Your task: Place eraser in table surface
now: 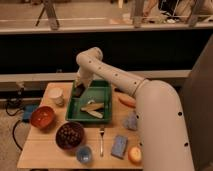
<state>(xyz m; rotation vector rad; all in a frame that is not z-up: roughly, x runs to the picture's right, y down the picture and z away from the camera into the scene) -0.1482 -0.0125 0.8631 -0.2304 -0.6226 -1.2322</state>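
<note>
My gripper (78,90) hangs from the arm's end over the left rim of the green tray (103,92), just right of the white cup (56,95). A small dark shape sits at the gripper's tip. It may be the eraser, but I cannot separate it from the dark gripper. Another small black object shows on the table just right of the tray's back part. The light tan wooden table surface (39,150) lies below, with bare wood at its front left and in the strip between cup and tray.
In the tray lie two tan wooden utensils (93,106). On the table stand an orange bowl (42,116), a dark bowl of brown items (70,135), a small blue cup (84,154), a fork (101,140), a light-blue block (119,146) and an orange fruit (134,154).
</note>
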